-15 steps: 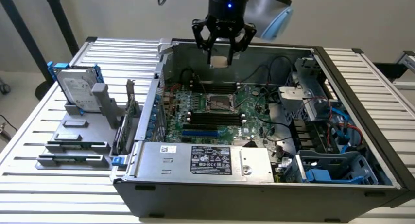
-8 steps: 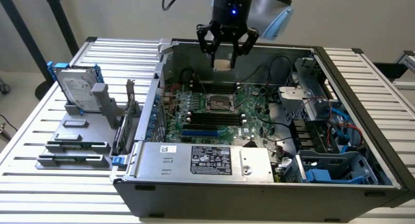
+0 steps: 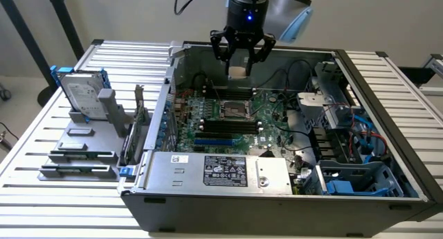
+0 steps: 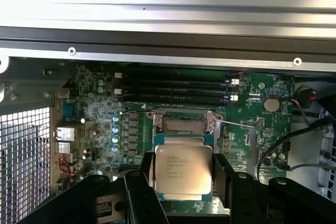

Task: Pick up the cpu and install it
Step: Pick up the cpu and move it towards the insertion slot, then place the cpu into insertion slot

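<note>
Gripper (image 3: 239, 62) clamps the cpu (image 3: 238, 71) by two opposite edges, upper middle of the exterior view, above the open computer case (image 3: 207, 218). The cpu is almost square, its silver top facing the wrist camera. Slatted metal table (image 3: 28, 197), pale wall (image 3: 387, 16) behind.

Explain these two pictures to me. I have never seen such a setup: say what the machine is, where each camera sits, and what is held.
The machine is one robot arm ending in a gripper, a two-fingered claw. The exterior view comes from a camera off the arm: it shows an open computer case on a slatted table, with a hard drive standing in a grey holder at that view's left. The wrist view comes from a camera on the arm itself. The gripper is closed on the cpu, a small silver chip, above the motherboard and its open socket.
</note>
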You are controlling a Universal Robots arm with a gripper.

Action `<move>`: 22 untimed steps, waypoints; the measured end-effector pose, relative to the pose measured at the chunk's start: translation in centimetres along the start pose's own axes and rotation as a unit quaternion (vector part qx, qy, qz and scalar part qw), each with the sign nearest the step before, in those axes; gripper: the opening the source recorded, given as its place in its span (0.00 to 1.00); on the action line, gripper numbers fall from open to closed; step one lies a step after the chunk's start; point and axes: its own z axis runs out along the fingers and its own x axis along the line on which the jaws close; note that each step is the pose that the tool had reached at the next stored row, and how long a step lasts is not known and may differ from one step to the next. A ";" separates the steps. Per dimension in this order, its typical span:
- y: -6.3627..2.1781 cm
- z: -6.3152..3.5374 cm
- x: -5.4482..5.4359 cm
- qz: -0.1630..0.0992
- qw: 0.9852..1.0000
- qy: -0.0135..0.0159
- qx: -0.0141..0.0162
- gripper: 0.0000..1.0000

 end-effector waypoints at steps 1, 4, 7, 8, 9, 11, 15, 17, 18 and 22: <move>0.00 0.00 0.0 0.000 1.000 0.000 0.000 0.55; 0.00 0.00 0.0 0.000 1.000 0.000 0.000 0.55; 0.00 0.01 0.0 0.000 1.000 0.000 0.000 0.55; 0.00 0.01 0.0 0.000 1.000 0.000 0.000 0.55; 0.00 0.01 0.0 -0.001 1.000 0.000 0.000 0.55; 0.00 0.01 0.0 -0.001 1.000 0.000 0.000 0.55; -0.02 0.02 0.0 0.001 1.000 0.000 0.000 0.55; -0.02 0.09 0.0 0.016 1.000 0.000 0.000 0.55; -0.02 0.15 0.0 0.024 1.000 -0.001 -0.001 0.55; -0.03 0.47 0.0 0.061 0.998 -0.001 -0.002 0.55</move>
